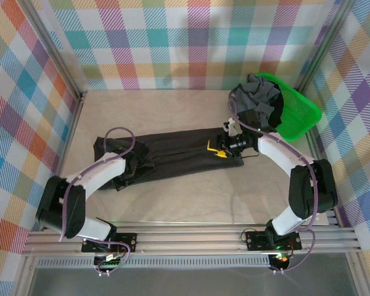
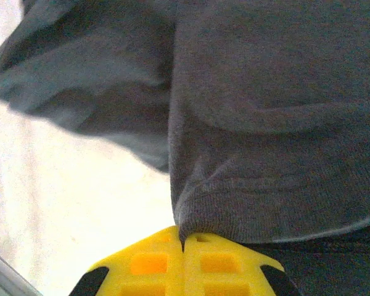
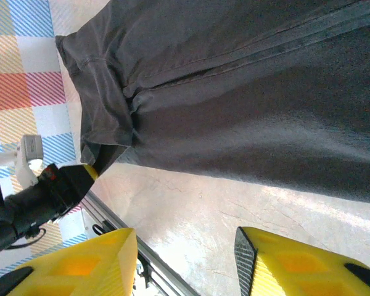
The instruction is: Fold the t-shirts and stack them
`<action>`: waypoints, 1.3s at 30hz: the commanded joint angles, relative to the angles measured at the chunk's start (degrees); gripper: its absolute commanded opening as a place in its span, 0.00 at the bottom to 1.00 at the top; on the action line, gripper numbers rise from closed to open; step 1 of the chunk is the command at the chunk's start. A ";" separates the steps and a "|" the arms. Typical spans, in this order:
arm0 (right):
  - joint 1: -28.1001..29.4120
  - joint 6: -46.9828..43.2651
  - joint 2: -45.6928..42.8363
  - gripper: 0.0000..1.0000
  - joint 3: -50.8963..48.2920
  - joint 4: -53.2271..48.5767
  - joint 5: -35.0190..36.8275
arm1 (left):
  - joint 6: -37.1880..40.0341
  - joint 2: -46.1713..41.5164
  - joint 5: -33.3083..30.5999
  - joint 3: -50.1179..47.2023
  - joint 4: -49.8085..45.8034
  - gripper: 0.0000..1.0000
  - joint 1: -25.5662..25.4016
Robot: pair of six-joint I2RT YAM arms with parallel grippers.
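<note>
My left pincer was clamped on a hemmed edge of the charcoal t-shirt. My right pincer stood apart over the cloth near its right end. Pulling with the left alone would likely have dragged the band askew, or slipped that thin bite free. The shirt lay mid-table as a long folded band, its long axis running left to right. I couldn't tell which end held the collar.

charcoal t-shirt: showing matt, slightly fuzzy knit cloth
basket: showing green plastic mesh
table: showing smooth surface, faint sheen
right gripper fingers: showing matt yellow plastic
rails: showing ribbed bare metal
</note>
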 commanded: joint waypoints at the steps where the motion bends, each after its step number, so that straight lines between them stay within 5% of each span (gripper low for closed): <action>1: 0.19 -0.66 0.62 0.46 1.66 1.00 -1.87 | -9.56 -6.28 1.59 -4.25 -1.24 0.00 0.52; 11: 0.19 -1.30 1.05 0.46 1.81 0.35 -1.94 | -14.50 -12.70 3.70 -9.26 -1.28 0.16 2.11; 16: 0.26 -1.43 1.03 0.45 1.65 -0.22 -1.39 | -12.17 -12.88 0.56 -3.46 -5.92 0.40 3.84; 20: 0.25 -1.37 0.87 0.45 1.64 -0.40 -0.91 | -5.66 -10.84 3.18 1.61 -5.61 0.35 12.13; 27: 0.20 -1.45 0.88 0.44 1.38 0.33 -1.57 | 10.54 -0.79 20.54 4.74 8.36 0.36 29.34; 31: 0.25 -1.94 0.75 0.44 1.64 -0.17 -1.71 | 18.05 5.06 24.71 6.33 15.53 0.40 31.26; 39: 0.23 -2.10 0.70 0.45 1.73 0.30 -3.50 | 23.85 9.84 23.25 5.50 17.54 0.40 31.81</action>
